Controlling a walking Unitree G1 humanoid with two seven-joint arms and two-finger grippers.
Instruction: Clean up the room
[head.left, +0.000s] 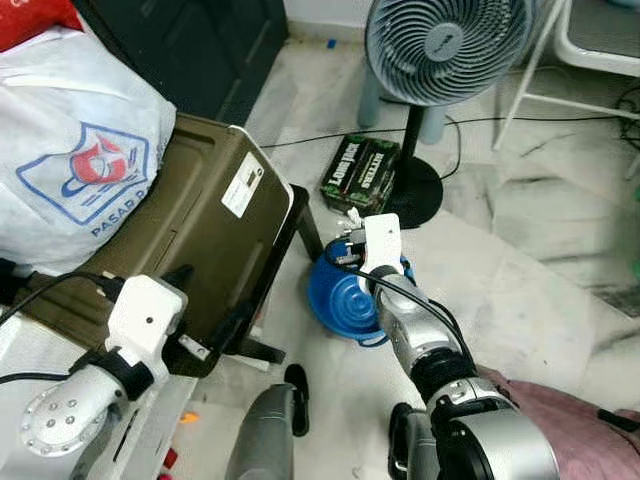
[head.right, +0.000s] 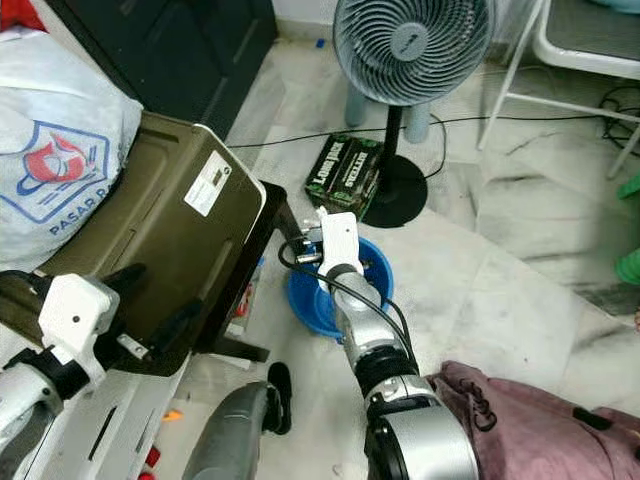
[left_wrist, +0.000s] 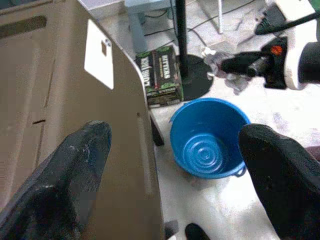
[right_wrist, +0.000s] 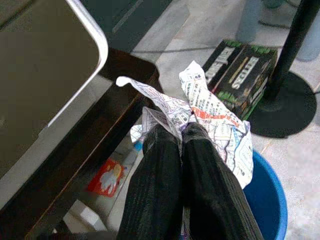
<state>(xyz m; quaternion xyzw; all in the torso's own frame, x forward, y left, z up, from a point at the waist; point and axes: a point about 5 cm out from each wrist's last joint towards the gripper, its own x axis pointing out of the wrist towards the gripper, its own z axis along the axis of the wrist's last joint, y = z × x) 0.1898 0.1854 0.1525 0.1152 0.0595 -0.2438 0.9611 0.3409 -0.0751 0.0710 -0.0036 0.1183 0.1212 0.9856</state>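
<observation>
My right gripper (right_wrist: 182, 131) is shut on a crumpled printed paper (right_wrist: 215, 115), holding it just above the far rim of a blue bucket (head.left: 345, 295) that stands empty on the floor. In the left wrist view the paper (left_wrist: 220, 65) hangs beyond the bucket (left_wrist: 207, 145). My left gripper (head.left: 205, 300) is open with nothing between its fingers, close against the edge of a tilted olive-brown case (head.left: 200, 220) at the left.
A standing fan (head.left: 440, 50) and a green-black box (head.left: 360, 170) are on the floor behind the bucket. A white printed bag (head.left: 70, 160) lies at the left. A pink cloth (head.left: 580, 420) is at the lower right, and a black slipper (head.left: 297, 395) lies near my feet.
</observation>
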